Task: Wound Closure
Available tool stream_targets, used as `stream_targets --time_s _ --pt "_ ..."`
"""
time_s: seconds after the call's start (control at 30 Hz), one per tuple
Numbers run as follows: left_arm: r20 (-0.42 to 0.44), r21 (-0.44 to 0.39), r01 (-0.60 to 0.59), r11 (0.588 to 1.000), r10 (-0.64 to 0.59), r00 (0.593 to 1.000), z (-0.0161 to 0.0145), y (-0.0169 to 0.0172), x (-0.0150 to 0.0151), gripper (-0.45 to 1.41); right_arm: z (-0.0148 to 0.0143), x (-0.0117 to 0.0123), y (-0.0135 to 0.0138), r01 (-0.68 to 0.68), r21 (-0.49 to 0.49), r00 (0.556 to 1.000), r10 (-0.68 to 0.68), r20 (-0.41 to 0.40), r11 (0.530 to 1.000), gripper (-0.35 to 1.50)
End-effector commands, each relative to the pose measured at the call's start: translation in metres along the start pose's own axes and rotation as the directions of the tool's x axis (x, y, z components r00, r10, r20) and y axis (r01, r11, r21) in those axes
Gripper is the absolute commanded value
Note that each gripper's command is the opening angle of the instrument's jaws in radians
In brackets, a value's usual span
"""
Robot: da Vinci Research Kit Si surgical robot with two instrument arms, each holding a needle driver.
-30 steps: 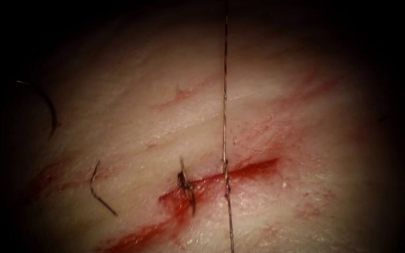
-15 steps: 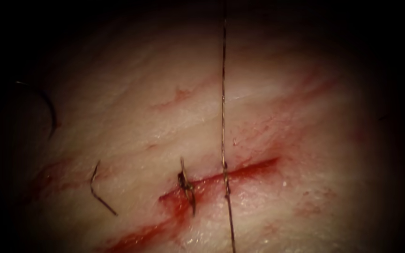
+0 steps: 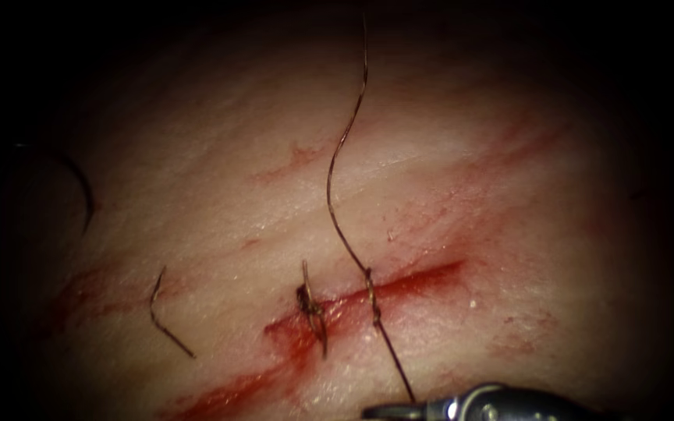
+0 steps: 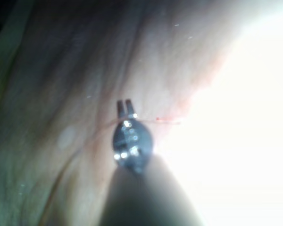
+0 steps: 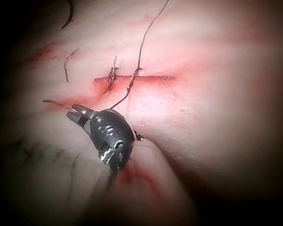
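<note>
Needle (image 3: 83, 187) lay free on the tissue (image 3: 509, 156), well left of the cut (image 3: 423, 277), not in the tissue and held by neither tool. Thread (image 3: 335, 226) ran slack and wavy from the far edge of the tissue down to a knot on the cut, then straight on to the right tool (image 3: 388, 409) at the near edge. Right tool's fingers were clamped on the thread, with a short tail sticking out past the tips in the right wrist view. Left tool (image 4: 126, 107) showed in the left wrist view with the thread crossing at the base of its fingers; could not tell if they gripped it. A finished stitch (image 3: 311, 306) sat on the cut just left of the knot. A loose cut end of thread (image 3: 167, 323) lay between the stitch and the needle. Red fluid (image 3: 228, 398) was smeared along the cut.
</note>
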Motion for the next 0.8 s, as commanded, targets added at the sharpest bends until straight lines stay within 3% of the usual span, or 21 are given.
stream_targets --time_s 0.03,0.1,0.23,0.47,0.53,0.63,0.8 --pt "-0.002 -0.003 0.000 1.000 0.000 1.000 0.0005 -0.0003 -0.0001 -0.45 0.0015 -0.0001 -0.0005 0.009 0.004 1.000 -0.009 -0.017 1.000 1.30" --pt "-0.001 -0.002 0.000 1.000 0.000 1.000 0.0004 -0.0003 -0.0001 -0.45 0.0017 -0.0002 -0.0007 0.017 0.004 0.999 -0.017 -0.044 1.000 1.46" --pt "-0.002 -0.005 -0.001 1.000 0.001 1.000 0.0002 0.0000 -0.0002 -0.45 0.0003 -0.0004 -0.0011 0.025 0.017 0.998 -0.024 -0.052 1.000 1.48" --pt "-0.001 -0.014 0.007 1.000 -0.007 1.000 -0.0005 0.0002 0.0004 -0.45 -0.0082 0.0019 -0.0011 -0.003 0.084 0.998 0.008 -0.056 0.996 1.43" --pt "-0.004 -0.016 0.011 1.000 -0.011 1.000 -0.0008 0.0005 0.0007 -0.45 -0.0103 0.0031 -0.0002 -0.014 0.086 0.998 0.020 -0.062 0.996 1.33" --pt "-0.015 -0.015 0.019 1.000 -0.019 1.000 -0.0014 0.0011 0.0014 -0.45 -0.0121 0.0050 0.0020 -0.032 0.030 0.997 0.034 -0.065 0.999 1.33" --pt "-0.039 -0.014 0.031 0.999 -0.032 0.999 -0.0029 0.0022 0.0032 -0.45 -0.0109 0.0068 0.0072 -0.062 0.015 0.995 0.063 -0.074 0.998 1.33"
